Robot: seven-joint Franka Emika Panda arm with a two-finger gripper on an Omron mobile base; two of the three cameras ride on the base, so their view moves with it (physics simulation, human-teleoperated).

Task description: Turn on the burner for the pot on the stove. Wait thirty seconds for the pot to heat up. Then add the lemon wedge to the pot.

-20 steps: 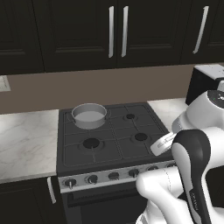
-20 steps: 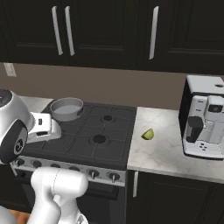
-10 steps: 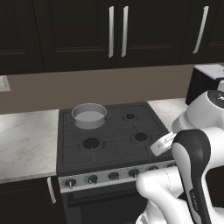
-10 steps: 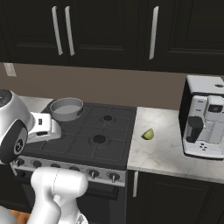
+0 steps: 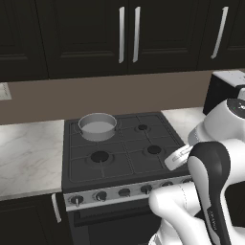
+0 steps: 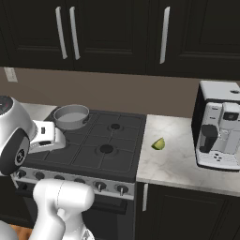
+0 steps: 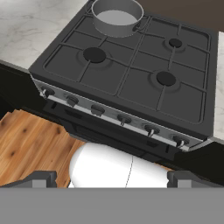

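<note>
Dark-tipped and spread wide, holding nothing, the gripper (image 7: 112,178) hangs above the stove's (image 7: 131,83) front knobs, the pot (image 7: 117,16) on its rear-left burner, the lemon wedge (image 6: 159,144) on the counter (image 6: 183,164) right of it.

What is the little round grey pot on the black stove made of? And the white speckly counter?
The small round silver-grey pot looks like brushed metal, with a dull, even sheen on its walls. The black stove's grates look like matte cast iron, probably. The white veined counter looks like polished marble, or an imitation of it.
</note>
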